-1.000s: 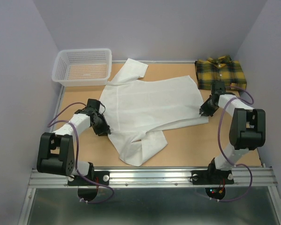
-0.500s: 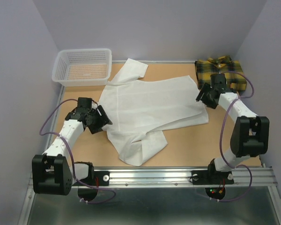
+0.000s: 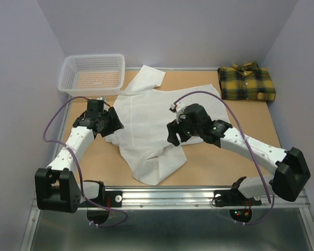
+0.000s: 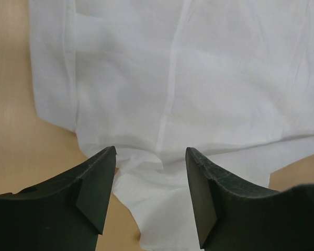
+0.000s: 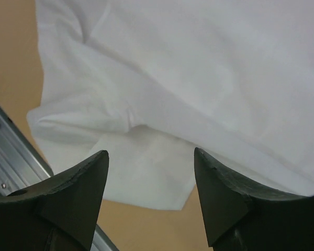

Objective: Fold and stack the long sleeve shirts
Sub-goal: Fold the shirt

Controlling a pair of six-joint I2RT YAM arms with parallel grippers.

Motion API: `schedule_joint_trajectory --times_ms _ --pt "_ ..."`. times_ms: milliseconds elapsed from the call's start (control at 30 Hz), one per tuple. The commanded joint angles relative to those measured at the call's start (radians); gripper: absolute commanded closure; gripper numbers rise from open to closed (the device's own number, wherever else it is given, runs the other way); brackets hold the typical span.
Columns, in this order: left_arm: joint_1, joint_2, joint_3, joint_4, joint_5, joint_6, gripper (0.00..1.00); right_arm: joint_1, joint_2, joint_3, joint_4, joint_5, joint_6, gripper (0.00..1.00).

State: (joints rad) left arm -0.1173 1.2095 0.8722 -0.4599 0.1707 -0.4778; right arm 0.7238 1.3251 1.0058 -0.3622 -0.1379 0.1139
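Plaid shirt (image 3: 246, 82) folded, set aside; white shirt (image 3: 162, 112) mostly unfolded, unstacked. Left gripper (image 3: 111, 124) and right gripper (image 3: 172, 136) released, holding nothing.

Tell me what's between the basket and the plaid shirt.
In the top view, one sleeve of the white shirt lies beside the basket; from there to the plaid shirt the table is bare.

Seen from above, the right arm (image 3: 235, 141) covers part of the white shirt (image 3: 146, 112), and the left pincer (image 3: 111, 125) hides its edge. Both wrist views crop the shirt at top and right.
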Motion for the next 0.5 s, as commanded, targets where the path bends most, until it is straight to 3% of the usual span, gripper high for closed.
schedule_joint_trajectory --times_ms 0,233,433,467 --pt "-0.042 0.03 0.028 0.052 -0.002 0.022 0.34 0.115 0.031 -0.059 0.025 -0.049 -0.008 0.29" --pt "-0.07 0.045 -0.01 0.107 -0.04 0.041 0.32 0.201 0.085 -0.127 0.029 0.066 0.067 0.28" --pt "-0.071 0.009 -0.059 0.168 -0.123 0.062 0.22 0.201 0.146 -0.15 0.051 0.18 0.086 0.27" --pt "-0.071 0.002 -0.07 0.176 -0.129 0.064 0.15 0.201 0.154 -0.15 0.058 0.193 0.087 0.28"
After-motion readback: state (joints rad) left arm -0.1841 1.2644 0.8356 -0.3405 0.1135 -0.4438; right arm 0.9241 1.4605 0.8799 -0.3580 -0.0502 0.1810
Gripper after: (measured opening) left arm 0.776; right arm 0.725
